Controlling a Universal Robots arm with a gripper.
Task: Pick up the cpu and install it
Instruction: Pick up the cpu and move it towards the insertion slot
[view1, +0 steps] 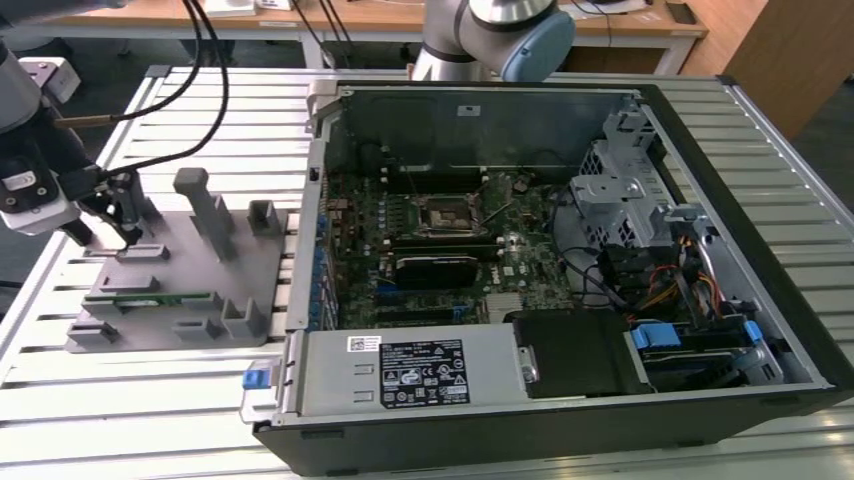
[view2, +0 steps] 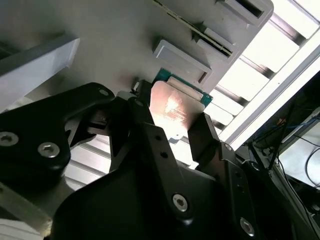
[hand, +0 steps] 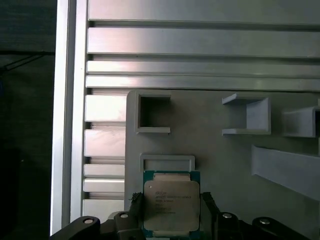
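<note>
Black jaws clamp the cpu (hand: 171, 202) at the grey fixture (hand: 225, 160).

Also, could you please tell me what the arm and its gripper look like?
The arm is silver-grey and cylindrical, with a pale blue joint cap. Black cables loop down to a white and grey wrist block. The gripper is black, with two flat angular fingers fastened by silver screws.

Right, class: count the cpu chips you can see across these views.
1. The cpu is just above the grey fixture, held in the gripper. Whether another one sits hidden in the motherboard socket cannot be told.
</note>
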